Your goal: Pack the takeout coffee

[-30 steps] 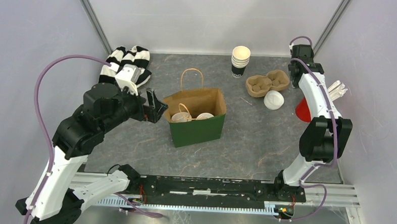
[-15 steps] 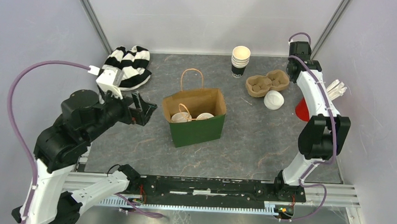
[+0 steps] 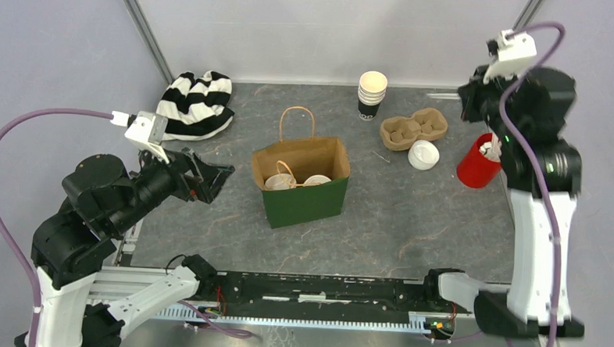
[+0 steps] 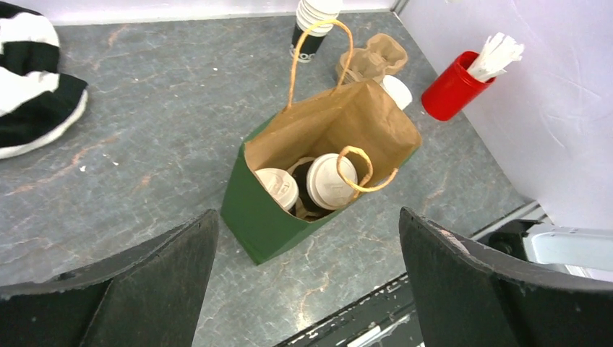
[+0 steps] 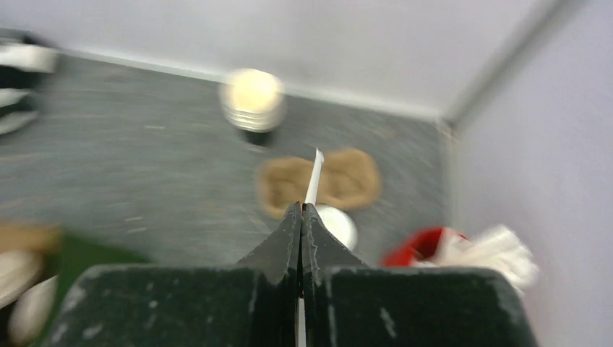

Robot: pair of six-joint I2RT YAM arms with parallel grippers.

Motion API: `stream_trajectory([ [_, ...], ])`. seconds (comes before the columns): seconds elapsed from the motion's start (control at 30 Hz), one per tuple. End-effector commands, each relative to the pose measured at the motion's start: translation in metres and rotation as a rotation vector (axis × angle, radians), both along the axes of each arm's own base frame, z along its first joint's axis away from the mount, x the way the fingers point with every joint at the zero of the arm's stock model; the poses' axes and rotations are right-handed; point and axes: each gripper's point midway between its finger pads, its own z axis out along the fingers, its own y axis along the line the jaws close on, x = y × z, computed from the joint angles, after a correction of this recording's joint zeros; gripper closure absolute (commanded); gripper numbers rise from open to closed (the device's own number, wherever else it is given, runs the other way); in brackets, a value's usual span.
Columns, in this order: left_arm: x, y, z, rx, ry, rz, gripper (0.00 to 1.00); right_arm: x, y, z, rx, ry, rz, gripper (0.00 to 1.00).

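Nearest the bases, the left claw (image 3: 213, 183) hangs with its jaws spread as wide as they go and nothing between them. It is aimed across the surface (image 4: 144, 94) at the green paper bag (image 4: 253, 217), which stands upright with its mouth open just beyond. Inside the bag the first coffee cup (image 4: 278, 186) and the second coffee cup (image 4: 329, 181) stand side by side, upright and lidded. One bag handle droops over the second cup's lid and the other stands up at the far rim. Judged from this, both coffees are already packed. Farther back on the right lie a loose white lid (image 3: 423, 155), a red cup (image 3: 476, 167) of white stirrers, a pulp carrier tray (image 3: 414, 129) and a stack of empty cups (image 3: 372, 93). A striped cloth (image 3: 197, 104) lies at the far left. At the back right the right claw (image 5: 301, 213) sits high, its jaws pressed together on a single thin white stirrer (image 5: 314, 173) whose long axis runs straight out past the fingertips. If the stirrer is meant for the bag, one relation governs the next move. The bag's mouth lies well apart from the right claw, leftward and nearer the bases, with the tray and lid between. The left claw is much the nearer to the bag but holds nothing.
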Motion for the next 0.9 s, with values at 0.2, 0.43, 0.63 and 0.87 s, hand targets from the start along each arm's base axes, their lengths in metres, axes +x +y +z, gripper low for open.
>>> stream_trajectory([
  [0.2, -0.017, -0.011, 0.008, -0.194, 0.008, -0.049, 0.00, -0.140, 0.158, 0.062, 0.446, -0.156, 0.977, 1.00],
  [0.43, -0.017, -0.008, 0.015, -0.207, -0.004, -0.030, 0.00, -0.138, 0.199, 0.038, 0.434, -0.011, 1.072, 1.00],
  [0.63, -0.015, -0.012, 0.018, -0.245, 0.008, -0.030, 0.00, -0.115, 0.231, 0.009, 0.267, 0.109, 1.003, 1.00],
  [0.87, -0.014, -0.013, 0.018, -0.257, 0.016, -0.026, 0.00, -0.094, 0.264, -0.037, 0.147, 0.146, 0.934, 1.00],
])
